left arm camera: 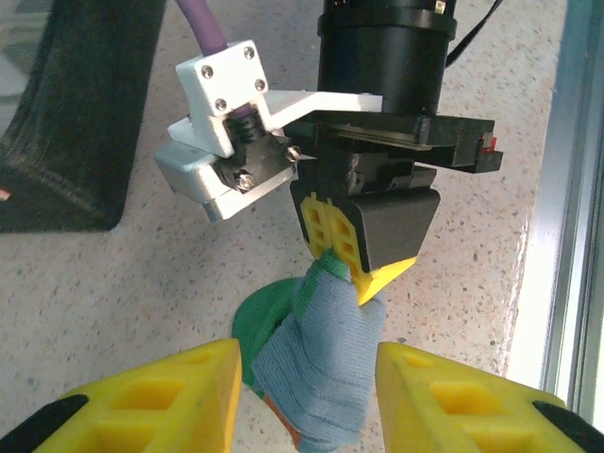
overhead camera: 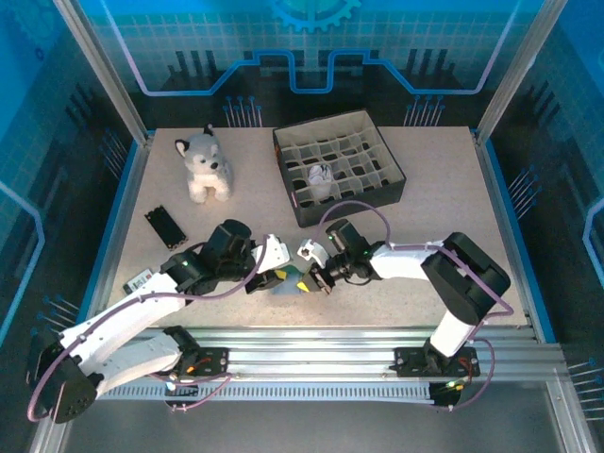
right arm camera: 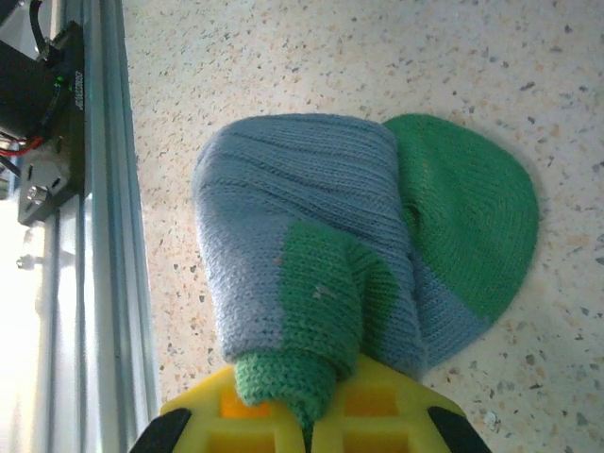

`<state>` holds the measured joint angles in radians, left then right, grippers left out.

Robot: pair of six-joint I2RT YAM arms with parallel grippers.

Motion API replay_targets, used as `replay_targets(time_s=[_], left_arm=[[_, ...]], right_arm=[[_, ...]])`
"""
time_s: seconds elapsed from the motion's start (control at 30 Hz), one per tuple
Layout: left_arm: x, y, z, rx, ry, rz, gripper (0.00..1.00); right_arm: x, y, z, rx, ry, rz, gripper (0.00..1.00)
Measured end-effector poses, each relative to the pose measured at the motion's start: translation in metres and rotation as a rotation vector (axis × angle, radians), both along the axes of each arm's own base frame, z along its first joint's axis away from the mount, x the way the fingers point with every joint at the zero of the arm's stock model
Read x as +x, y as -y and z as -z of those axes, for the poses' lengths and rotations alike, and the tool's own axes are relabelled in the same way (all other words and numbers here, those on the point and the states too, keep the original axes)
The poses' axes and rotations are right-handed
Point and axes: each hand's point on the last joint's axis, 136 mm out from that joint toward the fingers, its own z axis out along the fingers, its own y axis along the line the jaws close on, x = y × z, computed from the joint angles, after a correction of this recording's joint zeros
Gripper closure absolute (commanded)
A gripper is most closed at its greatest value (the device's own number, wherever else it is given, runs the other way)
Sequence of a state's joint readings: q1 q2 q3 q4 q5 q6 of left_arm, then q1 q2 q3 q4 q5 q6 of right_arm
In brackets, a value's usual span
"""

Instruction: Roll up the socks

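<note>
A grey-blue sock (overhead camera: 288, 283) with a green toe lies bunched on the table near the front edge, between the two grippers. My right gripper (right arm camera: 316, 420) is shut on a green fold of this sock (right arm camera: 311, 255). In the left wrist view the right gripper (left arm camera: 354, 260) pinches the top of the sock (left arm camera: 321, 363). My left gripper (left arm camera: 307, 396) is open, its yellow fingers still well above the sock. A white bundle (overhead camera: 321, 175), seemingly the other sock, lies in one compartment of the box.
A black box with dividers (overhead camera: 377, 184) stands at the back right. A plush husky (overhead camera: 206, 165) sits at the back left. A flat black object (overhead camera: 162, 226) lies on the left. The metal front rail (overhead camera: 311, 335) runs just in front of the sock's spot.
</note>
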<state>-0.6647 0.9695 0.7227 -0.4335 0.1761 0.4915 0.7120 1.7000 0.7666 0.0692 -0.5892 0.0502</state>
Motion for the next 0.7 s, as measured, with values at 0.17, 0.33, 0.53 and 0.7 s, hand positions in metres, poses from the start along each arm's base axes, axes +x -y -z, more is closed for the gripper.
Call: replay_targets(time_s=[0.17, 0.33, 0.53, 0.7], left_arm=[[0.003, -0.01, 0.009, -0.011, -0.112, -0.164, 0.46], [0.004, -0.009, 0.021, -0.005, -0.179, -0.201, 0.39], [0.018, -0.003, 0.045, 0.051, -0.339, -0.188, 0.38], [0.038, 0.01, 0.052, 0.039, -0.449, -0.18, 0.38]], right_arm=[[0.004, 0.002, 0.0, -0.055, -0.113, 0.023, 1.0], [0.006, 0.005, -0.002, -0.102, -0.191, 0.036, 1.0], [0.009, 0.009, 0.0, -0.142, -0.279, 0.044, 1.0], [0.009, 0.013, 0.001, -0.16, -0.32, 0.047, 1.0]])
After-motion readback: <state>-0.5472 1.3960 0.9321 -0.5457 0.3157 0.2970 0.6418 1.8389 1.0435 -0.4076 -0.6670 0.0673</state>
